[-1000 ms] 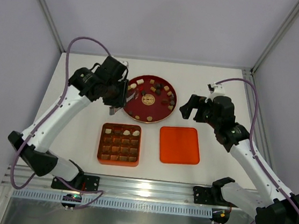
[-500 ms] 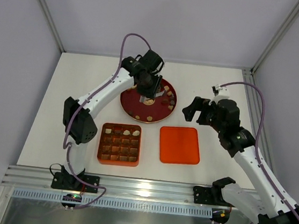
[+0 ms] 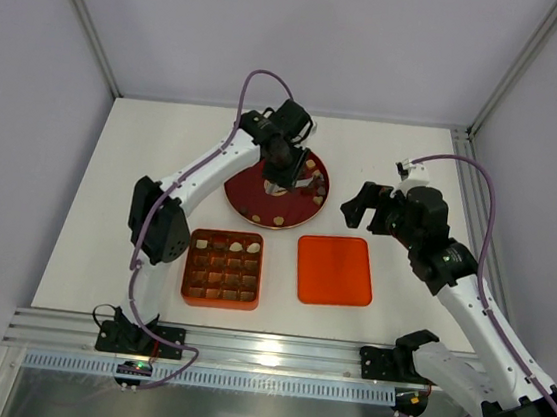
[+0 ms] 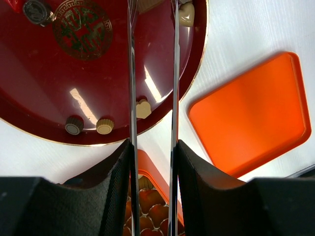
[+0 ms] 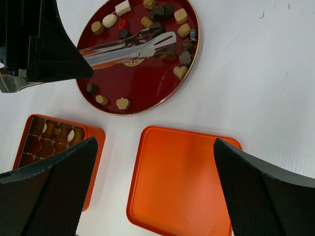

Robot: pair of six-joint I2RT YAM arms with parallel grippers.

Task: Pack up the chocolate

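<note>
The chocolate (image 3: 278, 219) is small dark, tan and cream pieces scattered on a round red plate (image 3: 250, 195). Several more sit in the top rows of the orange gridded box (image 3: 223, 268). My left gripper (image 3: 281, 151) hangs over the plate, shut on metal tongs (image 5: 133, 46). In the left wrist view the gripper (image 4: 152, 147) clamps the two tong blades (image 4: 131, 73), and a cream piece (image 4: 142, 109) lies between them. The tong tips reach dark pieces (image 5: 167, 51) at the plate's right side. My right gripper (image 5: 157, 191) is open and empty above the flat orange lid (image 5: 184, 177).
The lid (image 3: 334, 269) lies right of the box, both in front of the plate. The box also shows at the lower left of the right wrist view (image 5: 54, 140). The table's back wall and side posts stand close behind the plate.
My left arm has swung from the plate's left edge to over its middle, carrying the tongs to the right side. The right arm has barely moved.
</note>
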